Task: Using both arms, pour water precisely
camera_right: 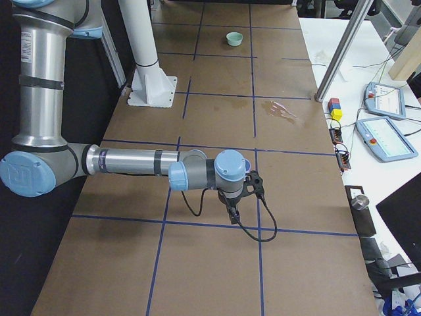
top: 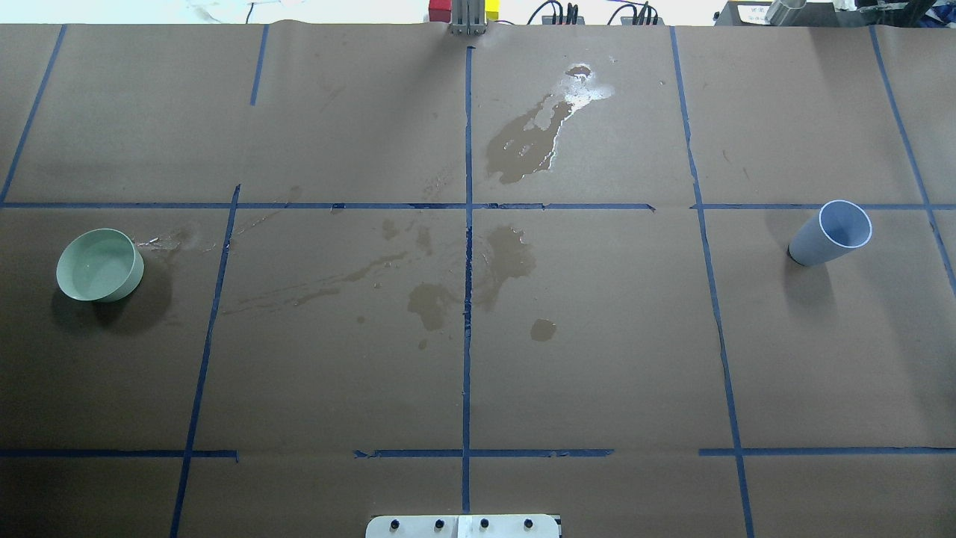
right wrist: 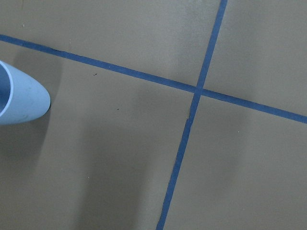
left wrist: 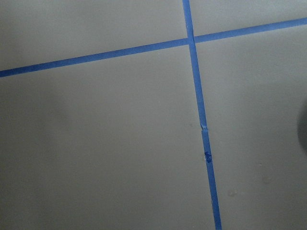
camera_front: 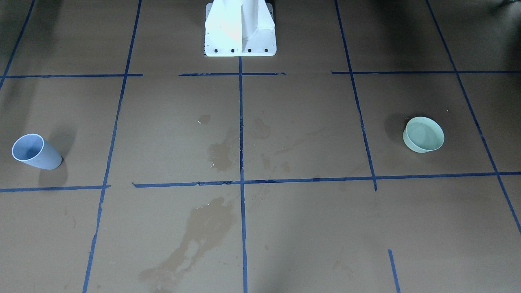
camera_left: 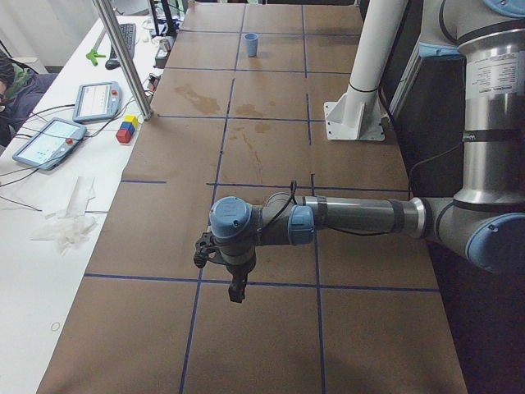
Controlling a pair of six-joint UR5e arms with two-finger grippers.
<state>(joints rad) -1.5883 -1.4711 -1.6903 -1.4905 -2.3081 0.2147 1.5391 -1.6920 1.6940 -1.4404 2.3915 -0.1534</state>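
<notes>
A pale blue cup stands upright on the table's right side and shows at the left edge of the right wrist view. A green bowl sits at the left and also shows in the front view. Spilled water glints in a shallow pool at the far middle. My left arm reaches out over the table, its gripper pointing down. My right arm does the same, its gripper beside the cup. I cannot tell whether either gripper is open or shut.
Brown paper with blue tape lines covers the table, with dark wet stains near the middle. The white pedestal stands at the robot's edge. Tablets and coloured blocks lie beyond the far edge beside a metal post.
</notes>
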